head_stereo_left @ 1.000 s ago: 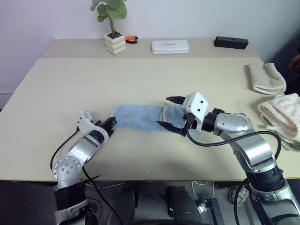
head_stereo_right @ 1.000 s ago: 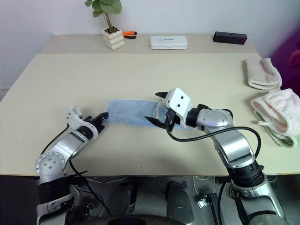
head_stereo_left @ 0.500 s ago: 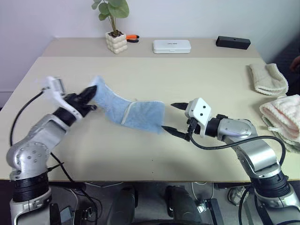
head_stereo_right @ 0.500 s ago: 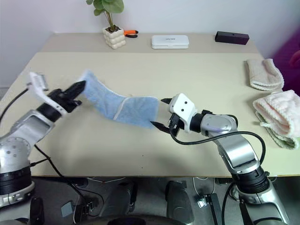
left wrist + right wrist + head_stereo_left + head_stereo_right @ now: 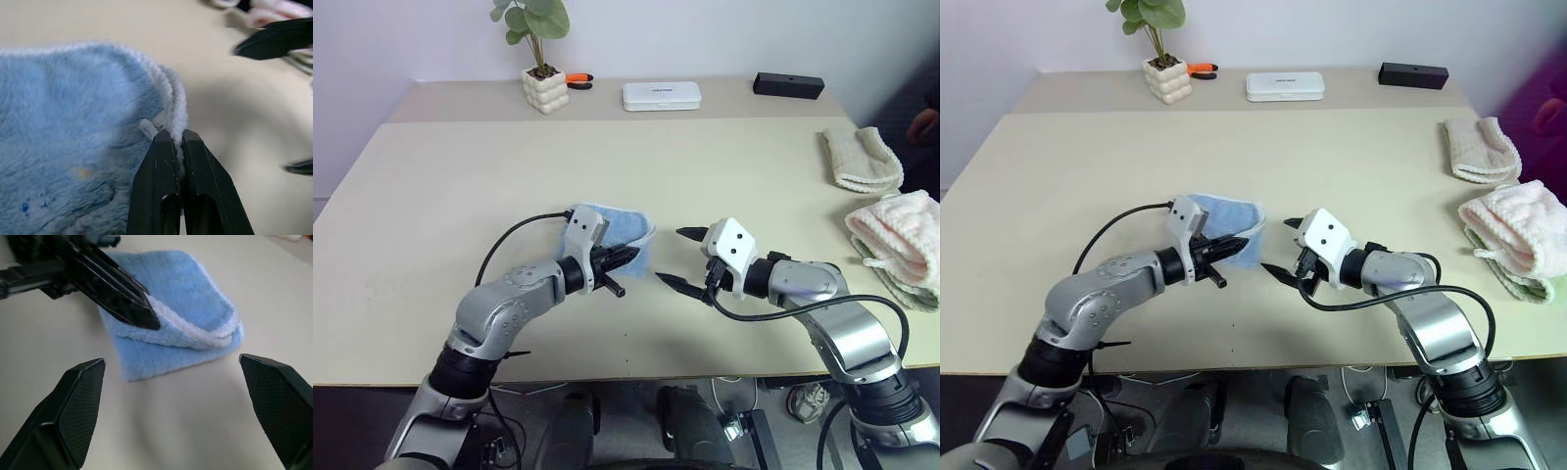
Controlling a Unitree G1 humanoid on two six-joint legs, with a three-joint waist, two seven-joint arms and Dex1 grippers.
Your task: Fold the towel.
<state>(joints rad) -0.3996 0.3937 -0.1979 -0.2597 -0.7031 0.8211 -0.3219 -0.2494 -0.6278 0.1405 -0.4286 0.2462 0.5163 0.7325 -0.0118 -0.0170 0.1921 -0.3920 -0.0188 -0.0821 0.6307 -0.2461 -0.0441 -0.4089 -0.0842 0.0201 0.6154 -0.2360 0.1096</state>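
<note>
Nearest the table's [image 5: 431, 323] front edge, the left gripper [image 5: 625, 257] pinches the white-trimmed edge of the light blue towel [image 5: 612, 223] between its two closed black fingers [image 5: 168, 161]; in the left wrist view the trim runs straight into the gap between them. The towel lies doubled over on itself at the middle of the table, its upper layer curling over the lower one, with the folded bulge toward the robot's right. Small blue and yellow embroidered marks show on the cloth in the left wrist view, too small to read as writing.

Just beside the towel, on its right, the right gripper [image 5: 683, 258] hovers with its fingers spread wide and nothing between them, its tips apart from the cloth.

Bare tabletop lies all around the towel. Farther right, near the table's right edge, lie a pale pink towel [image 5: 901, 240] and, beyond it, a beige rolled towel [image 5: 858, 159].

Along the far side stand a potted plant [image 5: 540, 73] in a white knobbly pot, an orange-handled tool [image 5: 576, 79] beside it, a flat white case [image 5: 661, 95] with faint, unreadable print, and a black box [image 5: 788, 85].
</note>
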